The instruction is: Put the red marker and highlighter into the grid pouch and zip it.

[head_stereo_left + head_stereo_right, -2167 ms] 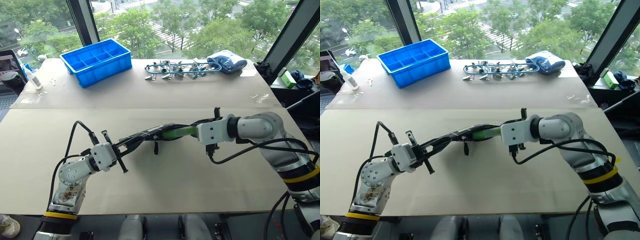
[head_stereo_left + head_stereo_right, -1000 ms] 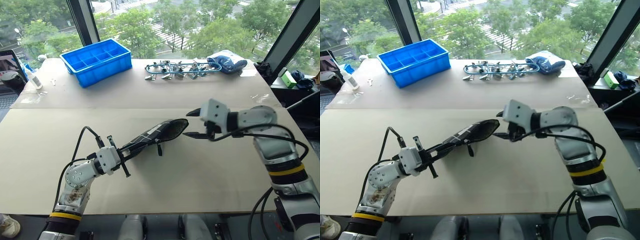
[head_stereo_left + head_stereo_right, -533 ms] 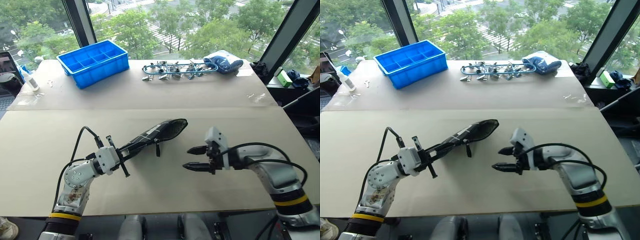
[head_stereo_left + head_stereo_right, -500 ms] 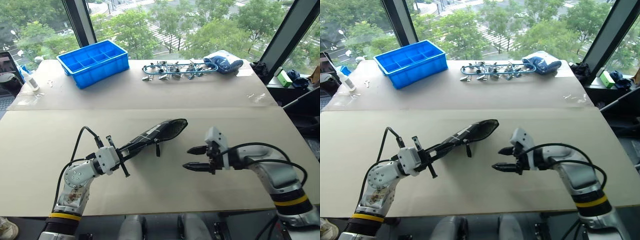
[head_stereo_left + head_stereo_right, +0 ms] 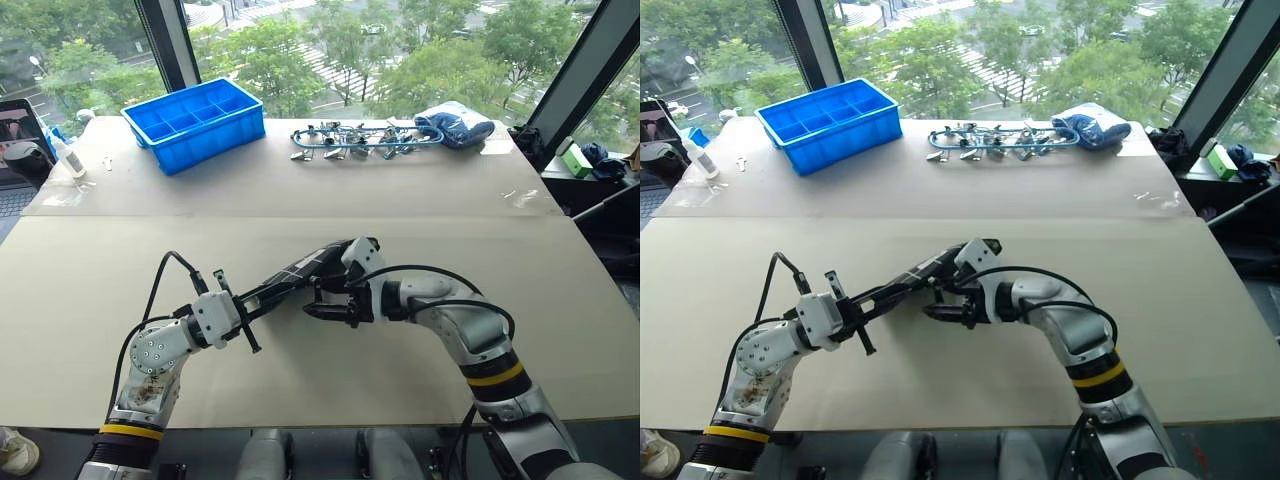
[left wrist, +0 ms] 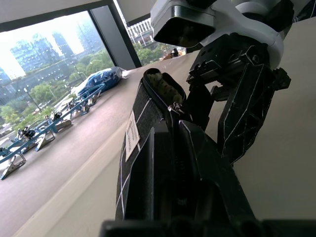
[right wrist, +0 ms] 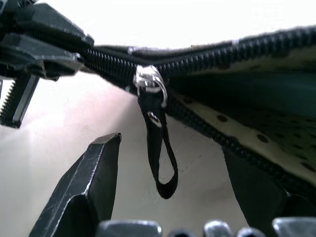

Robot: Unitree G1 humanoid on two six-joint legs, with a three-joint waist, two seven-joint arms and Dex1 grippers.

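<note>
- Head views: a wide beige table stands before tall windows with green trees outside
- At its far left sits a blue divided bin; its compartments look bare
- Along the far edge lie a row of metal clips and a blue-and-white bundle; a white bottle stands at the left edge
- Near the table's middle the grid pouch is held up off the surface, slanting away from the left gripper, whose fingers are clenched on its near end
- The pouch's far end gapes open; what lies inside cannot be told from here
- The right gripper sits by the pouch's zipper slider with its fingers spread, one on either side of the hanging zipper strap
- Left wrist view: the black fingers pinch the pouch, whose white label and grid lines face outward
- At the open mouth a pale green lining shows; the right gripper stands just beside it, fingers apart
- Right wrist view: the silver zipper slider sits on the black teeth with the strap loop dangling below it
- The loop hangs between the two released fingers, touching neither
- Beyond the slider the pouch is unzipped, showing cream lining with dark dots and a dark hollow; marker and highlighter cannot be made out
</note>
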